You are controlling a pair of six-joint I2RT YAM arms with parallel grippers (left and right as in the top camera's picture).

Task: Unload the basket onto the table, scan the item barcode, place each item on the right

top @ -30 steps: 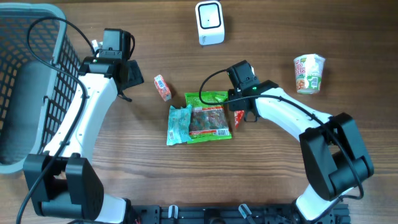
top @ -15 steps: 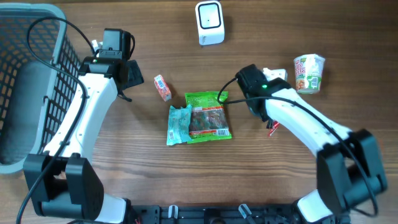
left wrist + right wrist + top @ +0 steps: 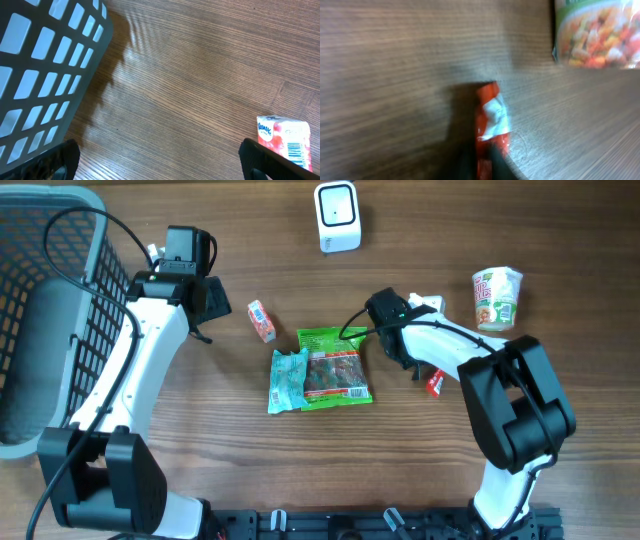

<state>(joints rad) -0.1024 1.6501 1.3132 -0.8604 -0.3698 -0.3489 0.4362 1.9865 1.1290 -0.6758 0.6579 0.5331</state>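
Carried from the green snack bag's (image 3: 335, 365) edge a second ago, the red sachet (image 3: 434, 383) now sits further right, at the right gripper's (image 3: 487, 165) tips; blur hides whether those fingers pinch it or have let go. Left gripper (image 3: 160, 160) hangs spread wide and empty beside the pink carton (image 3: 282, 140). Farther off the white scanner (image 3: 337, 217) waits, so the scan itself looks undone.

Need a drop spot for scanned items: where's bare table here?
Bare wood along the front edge, below the green packet and teal packet. Also bare: the strip between scanner and cup noodle, and right of the cup. Mid-table is crowded: pink carton, both packets, red sachet and the right arm.
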